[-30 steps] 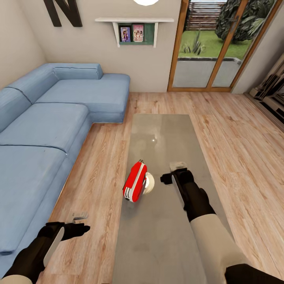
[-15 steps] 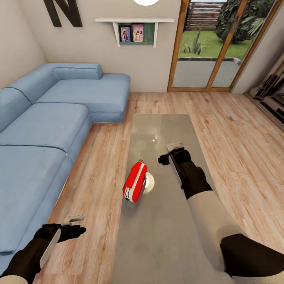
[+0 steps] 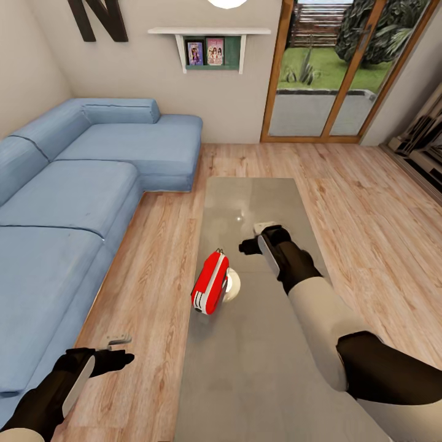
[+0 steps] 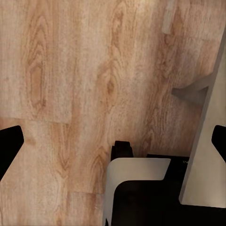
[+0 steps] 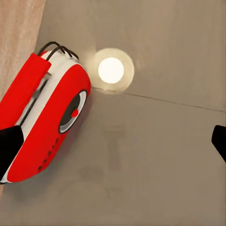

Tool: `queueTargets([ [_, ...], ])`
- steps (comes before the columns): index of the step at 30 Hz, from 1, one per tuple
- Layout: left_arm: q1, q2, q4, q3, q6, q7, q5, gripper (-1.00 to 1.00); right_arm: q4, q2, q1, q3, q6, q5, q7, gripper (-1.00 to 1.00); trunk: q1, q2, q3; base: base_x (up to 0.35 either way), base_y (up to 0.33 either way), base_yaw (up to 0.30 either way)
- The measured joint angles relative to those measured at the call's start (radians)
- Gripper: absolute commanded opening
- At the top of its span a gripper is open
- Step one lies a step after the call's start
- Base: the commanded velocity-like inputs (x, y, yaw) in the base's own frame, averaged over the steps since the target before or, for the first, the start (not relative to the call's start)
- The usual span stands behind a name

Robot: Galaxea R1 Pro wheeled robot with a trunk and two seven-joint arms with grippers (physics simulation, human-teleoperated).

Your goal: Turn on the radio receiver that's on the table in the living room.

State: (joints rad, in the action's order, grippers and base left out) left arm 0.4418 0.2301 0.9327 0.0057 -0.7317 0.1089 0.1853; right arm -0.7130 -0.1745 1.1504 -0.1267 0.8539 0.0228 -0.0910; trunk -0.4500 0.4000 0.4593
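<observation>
A dark letter N [image 3: 98, 18] hangs on the wall above the blue sofa [image 3: 73, 202]. The left gripper [image 3: 118, 347] hovers over the wood floor [image 3: 153, 270], jaws apart, holding nothing. The red radio [image 3: 210, 283] stands near the table's [image 3: 245, 380] left edge; no writing on it is readable. Just right of it, the right gripper [image 3: 256, 236] hovers open and empty.

We read one sign only: a big dark letter N [image 3: 98, 18] on the beige wall above the sofa, its top cut off by the frame edge. The two pics on the shelf [image 3: 209, 31] are too small to read any text. The radio receiver [image 5: 47, 122] shows dial & small marks on its red face, no legible brand or nos.
</observation>
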Motion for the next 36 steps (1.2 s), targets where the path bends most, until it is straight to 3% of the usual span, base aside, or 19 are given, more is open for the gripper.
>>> queueTargets([
  [9, 0.0, 0.001, 0.002, 0.0, -0.007, 0.002, 0.001, 1.0, -0.019, 0.0, 0.002, -0.046, -0.002, 0.001, -0.007, 1.0, 0.0, 0.0, 0.0, 0.0, 0.0, 0.0],
  [18, 0.0, 0.002, 0.003, 0.0, -0.011, 0.002, 0.002, 1.0, -0.145, 0.0, 0.002, -0.048, 0.13, 0.001, -0.031, 1.0, 0.0, 0.0, 0.0, 0.0, 0.0, 0.095],
  [28, 0.0, 0.002, 0.005, 0.0, -0.01, 0.0, 0.002, 1.0, -0.152, 0.0, 0.002, -0.048, 0.144, 0.001, -0.03, 1.0, 0.0, 0.0, 0.0, 0.0, 0.0, 0.257],
  [36, 0.0, 0.002, 0.005, -0.001, -0.009, 0.0, 0.002, 1.0, -0.152, 0.0, 0.002, -0.048, 0.143, 0.002, -0.03, 1.0, 0.0, 0.0, 0.0, 0.0, 0.0, 0.044],
])
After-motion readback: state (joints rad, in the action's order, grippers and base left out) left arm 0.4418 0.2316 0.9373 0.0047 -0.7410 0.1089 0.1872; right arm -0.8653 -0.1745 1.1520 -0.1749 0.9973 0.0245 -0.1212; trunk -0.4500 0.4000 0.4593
